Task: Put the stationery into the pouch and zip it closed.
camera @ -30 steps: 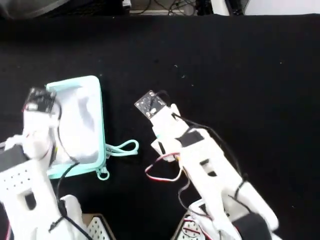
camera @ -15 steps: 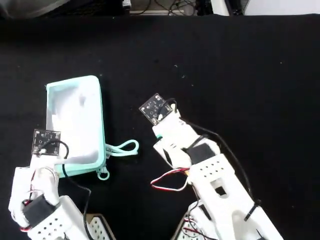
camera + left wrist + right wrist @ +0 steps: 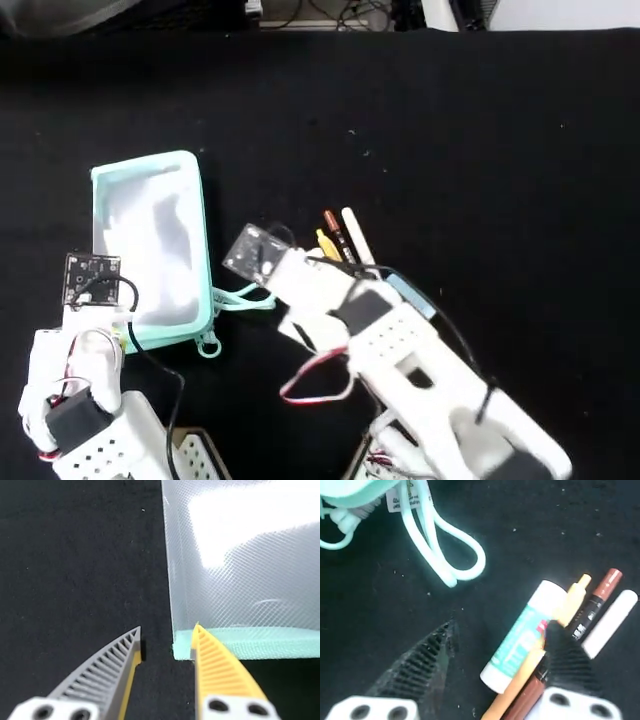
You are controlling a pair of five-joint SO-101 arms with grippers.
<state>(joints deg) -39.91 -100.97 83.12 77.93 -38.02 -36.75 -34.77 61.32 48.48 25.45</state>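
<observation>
While stationery [image 3: 517,647] lies outside, the pouch [image 3: 150,245] lies flat.

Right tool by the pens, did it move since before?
Yes. In the high view the right tool swung sideways toward the pouch, uncovering the pens it was hiding.

Pens [image 3: 334,232] partly hidden beneath right arm [image 3: 400,350], pouch [image 3: 150,240] corner behind left arm [image 3: 75,390]

Black tablecloth [image 3: 480,120], dark cables [image 3: 330,12] beyond its far edge.
</observation>
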